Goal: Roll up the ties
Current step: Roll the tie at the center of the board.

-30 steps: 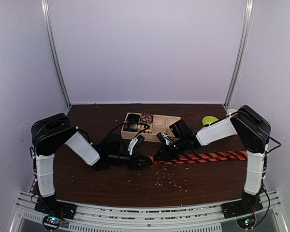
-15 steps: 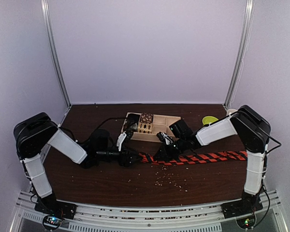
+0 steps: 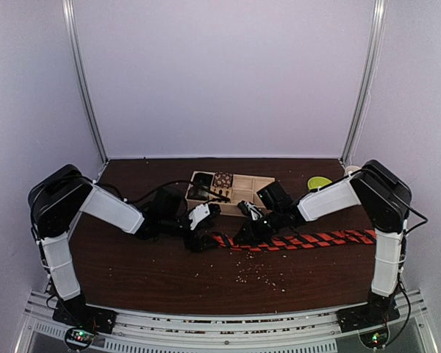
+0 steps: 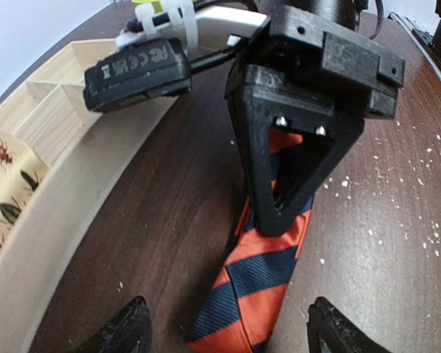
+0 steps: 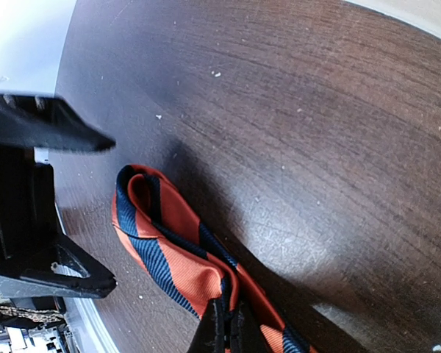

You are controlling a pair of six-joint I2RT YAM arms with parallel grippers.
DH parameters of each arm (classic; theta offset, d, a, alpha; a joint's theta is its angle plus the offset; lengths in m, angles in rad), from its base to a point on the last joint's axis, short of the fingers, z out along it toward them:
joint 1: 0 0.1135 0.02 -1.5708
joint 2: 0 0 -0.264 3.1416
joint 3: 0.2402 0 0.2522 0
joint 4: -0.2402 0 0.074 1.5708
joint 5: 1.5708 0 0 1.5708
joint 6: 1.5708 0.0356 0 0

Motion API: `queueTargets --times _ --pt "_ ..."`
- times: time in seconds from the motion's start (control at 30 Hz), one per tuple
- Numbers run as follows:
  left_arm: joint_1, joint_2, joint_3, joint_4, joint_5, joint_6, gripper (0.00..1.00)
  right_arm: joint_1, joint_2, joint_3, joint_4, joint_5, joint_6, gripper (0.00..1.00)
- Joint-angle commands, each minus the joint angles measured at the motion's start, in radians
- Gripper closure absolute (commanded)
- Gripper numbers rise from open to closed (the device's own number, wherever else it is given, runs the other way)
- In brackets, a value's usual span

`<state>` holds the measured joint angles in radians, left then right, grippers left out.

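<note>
The soft, floppy tie [image 3: 309, 240] lies on the table [image 3: 154, 272], from the middle to 3 o'clock. The right gripper [image 5: 224, 327] pinches it. The left gripper [image 4: 228, 331] is spread apart. I think the folded end is best to grab.

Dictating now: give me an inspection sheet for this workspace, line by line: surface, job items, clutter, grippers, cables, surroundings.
Surface: dark wooden table, with pale crumbs scattered near the front.
Job's things: striped tie lying flat from the centre to the right edge, with the end by the left gripper folded over.
Clutter: wooden tray with patterned fabric rolls in some compartments; yellow-green object at the back right.
Grippers: left gripper open, fingers either side of the tie's end; right gripper shut on the tie.
Cables: black cable arching from the left arm across the tray.
Surroundings: pale lilac walls; metal rail at the near edge.
</note>
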<state>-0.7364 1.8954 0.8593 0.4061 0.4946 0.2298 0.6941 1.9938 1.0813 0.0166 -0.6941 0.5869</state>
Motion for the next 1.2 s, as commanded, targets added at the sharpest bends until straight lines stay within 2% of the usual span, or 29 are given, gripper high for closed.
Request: queueTargets --times 0.0,0.17,0.3,0.4,0.53,0.67,0.8,0.87,1.0,1.07,1.17 --pt "-0.006 0.053 0.104 -0.116 0.033 0.145 0.23 -0.001 0.029 0.008 -0.065 0.044 -0.028 1.00" --pt "-0.016 0.135 0.202 -0.245 0.067 0.211 0.17 -0.001 0.024 0.004 -0.070 0.044 -0.034 1.00" --pt "-0.039 0.168 0.223 -0.292 0.077 0.237 0.21 -0.001 0.022 0.004 -0.070 0.044 -0.033 1.00" --pt "-0.041 0.176 0.207 -0.290 0.080 0.221 0.31 0.000 0.018 0.003 -0.062 0.041 -0.024 1.00" --pt "-0.046 0.146 0.141 -0.241 0.050 0.168 0.55 -0.001 -0.013 -0.030 0.010 0.018 0.021 0.98" --pt "-0.052 0.123 0.082 -0.170 0.009 0.097 0.62 0.000 -0.050 -0.075 0.159 -0.040 0.111 0.78" --pt "-0.062 0.115 0.062 -0.144 -0.017 0.052 0.63 0.008 -0.048 -0.081 0.233 -0.091 0.170 0.72" --pt "-0.063 0.117 0.056 -0.131 -0.016 0.042 0.63 0.014 -0.042 -0.069 0.219 -0.090 0.160 0.73" --pt "-0.063 0.123 0.056 -0.125 -0.004 0.037 0.62 0.016 -0.029 -0.031 0.130 -0.057 0.094 0.90" --pt "-0.062 0.120 0.050 -0.118 -0.006 0.038 0.57 0.016 -0.028 -0.011 0.063 -0.018 0.047 0.99" --pt "-0.058 0.091 0.018 -0.073 -0.009 0.033 0.45 0.016 -0.009 0.006 -0.002 0.025 0.006 1.00"
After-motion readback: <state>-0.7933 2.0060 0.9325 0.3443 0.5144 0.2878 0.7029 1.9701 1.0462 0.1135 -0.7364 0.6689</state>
